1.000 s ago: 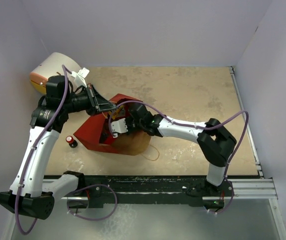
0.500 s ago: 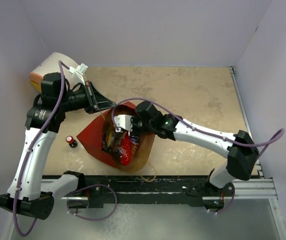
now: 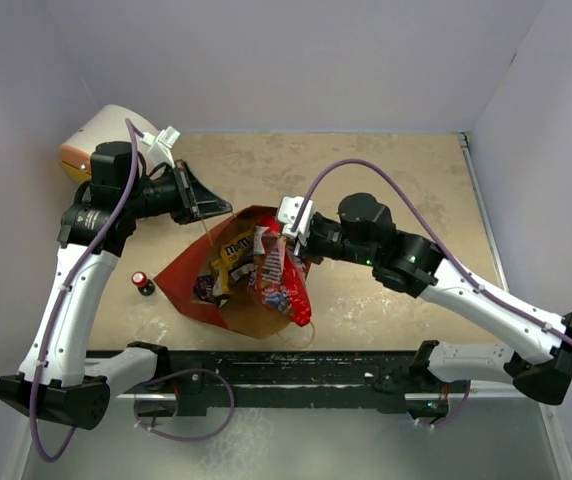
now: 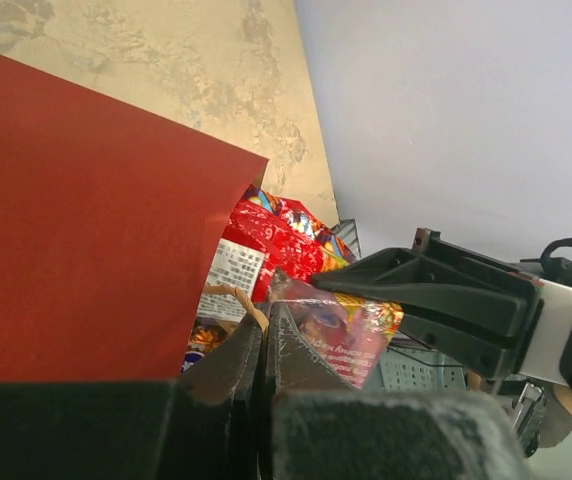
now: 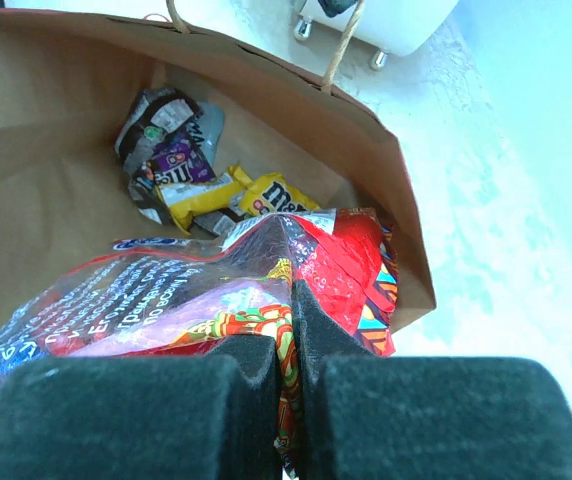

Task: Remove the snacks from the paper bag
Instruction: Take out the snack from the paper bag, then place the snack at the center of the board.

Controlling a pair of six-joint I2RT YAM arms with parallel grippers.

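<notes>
The paper bag (image 3: 181,275), red outside and brown inside, lies open near the table's front. My left gripper (image 3: 223,210) is at its far rim, shut on a thin string handle (image 4: 228,295). My right gripper (image 3: 294,250) is shut on the top edge of the large red-and-clear snack bag (image 3: 284,285), which hangs over the bag's right side. In the right wrist view my right gripper (image 5: 294,292) pinches that snack bag (image 5: 166,290). Deeper inside lie a yellow candy packet (image 5: 266,195) and dark wrappers (image 5: 161,135).
A white drum with an orange end (image 3: 96,140) stands at the back left, behind the left arm. A small dark bottle with a red cap (image 3: 143,283) sits left of the bag. Purple walls close in the table on three sides.
My right arm has pulled back to the right and lifted the red-and-clear snack bag from inside the paper bag up over its rim. The left gripper has kept its hold.
</notes>
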